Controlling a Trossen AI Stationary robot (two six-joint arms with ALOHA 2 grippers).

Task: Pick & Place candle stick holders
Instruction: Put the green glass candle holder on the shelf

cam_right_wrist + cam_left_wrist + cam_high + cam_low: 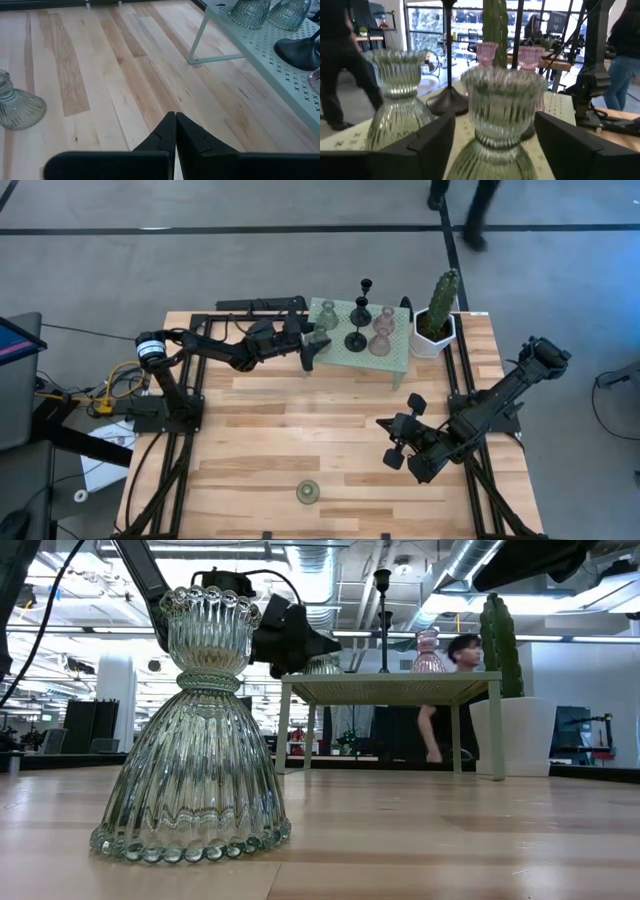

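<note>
A mint perforated stand at the far middle of the table bears two black thin-stemmed holders, two pinkish glass holders and two pale green glass holders. My left gripper is open at the stand's left end. Its fingers stand on either side of the nearer pale green holder, which stands on its base on the stand; I cannot tell whether they touch it. A third pale green holder stands on the table near its front edge and shows large in the low view. My right gripper is shut and empty above the table's right middle.
A green cactus in a white pot stands just right of the stand. Bare wood lies between the stand and the front holder. In the left wrist view, the second green holder and a black holder's base stand close by. People move in the room beyond.
</note>
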